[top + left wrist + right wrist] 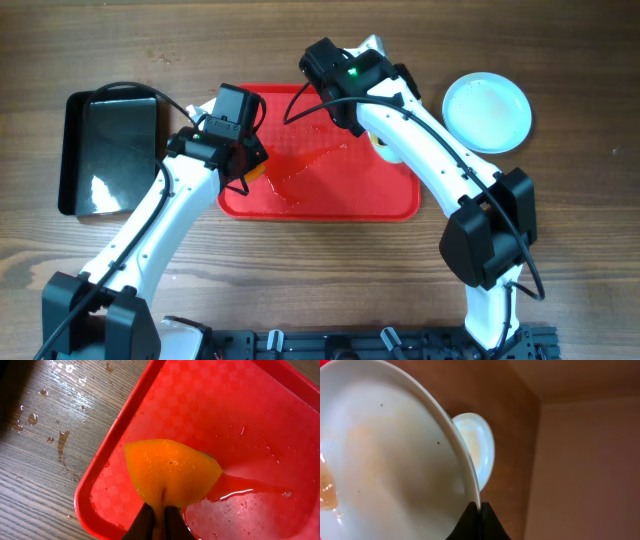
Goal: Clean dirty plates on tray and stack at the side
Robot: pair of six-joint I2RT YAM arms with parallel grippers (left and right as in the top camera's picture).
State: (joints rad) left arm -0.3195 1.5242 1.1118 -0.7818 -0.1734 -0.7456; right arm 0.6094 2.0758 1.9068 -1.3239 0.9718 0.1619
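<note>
Right gripper (479,506) pinches the glossy round plate (385,460) by its thin rim.

Bright, even light glints off the black tray (110,150) and the wet red tray (210,410) (right-wrist view soft).

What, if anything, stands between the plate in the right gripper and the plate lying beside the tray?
Nothing visible does. The right gripper pinches the held plate by its rim, and only tabletop shows between it and the side plate.
</note>
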